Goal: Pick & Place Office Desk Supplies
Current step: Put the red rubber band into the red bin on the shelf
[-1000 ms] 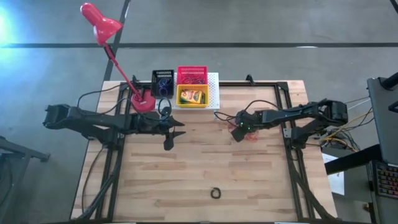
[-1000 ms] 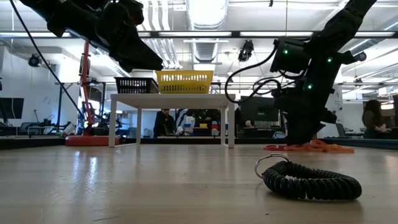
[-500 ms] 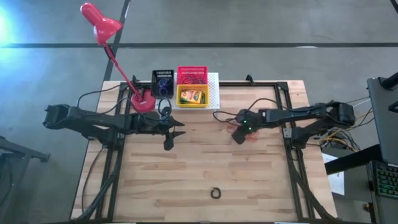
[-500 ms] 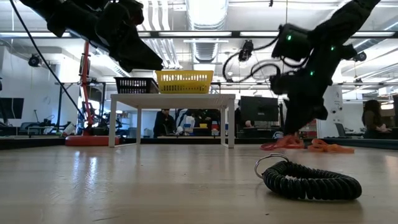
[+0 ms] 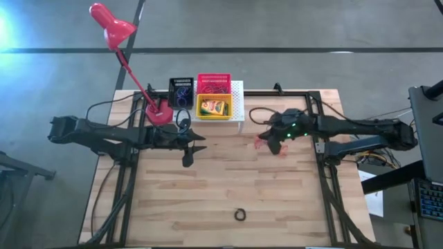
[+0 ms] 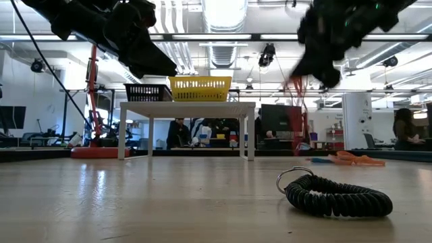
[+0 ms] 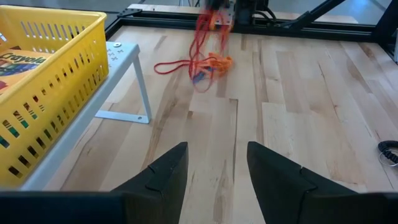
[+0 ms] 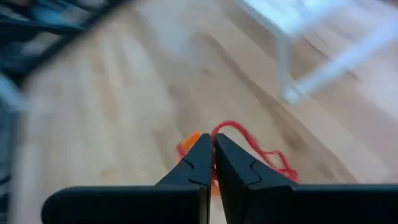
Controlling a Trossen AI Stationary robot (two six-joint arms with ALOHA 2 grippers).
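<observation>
On the white perforated stand (image 5: pixel 237 105) at the table's far edge sit 3 mesh baskets: the yellow basket (image 5: pixel 214 107) holds a crayon box (image 5: pixel 214 106), the red basket (image 5: pixel 213 84) holds rubber bands, the black basket (image 5: pixel 181 91) holds small rings. Just beside the stand, the right gripper (image 5: pixel 275 144) is clamped on red-orange rubber bands (image 7: pixel 208 46), lifted clear of the table. The left gripper (image 7: pixel 211 171) hovers with fingers apart, holding nothing

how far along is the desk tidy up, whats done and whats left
Done: the yellow basket holds a crayon box, and the black basket and red basket hold items. In hand: the right gripper is shut on red rubber bands, lifted above the table. Left: more orange bands and a black coiled ring lie on the wood. The left gripper waits open.
</observation>
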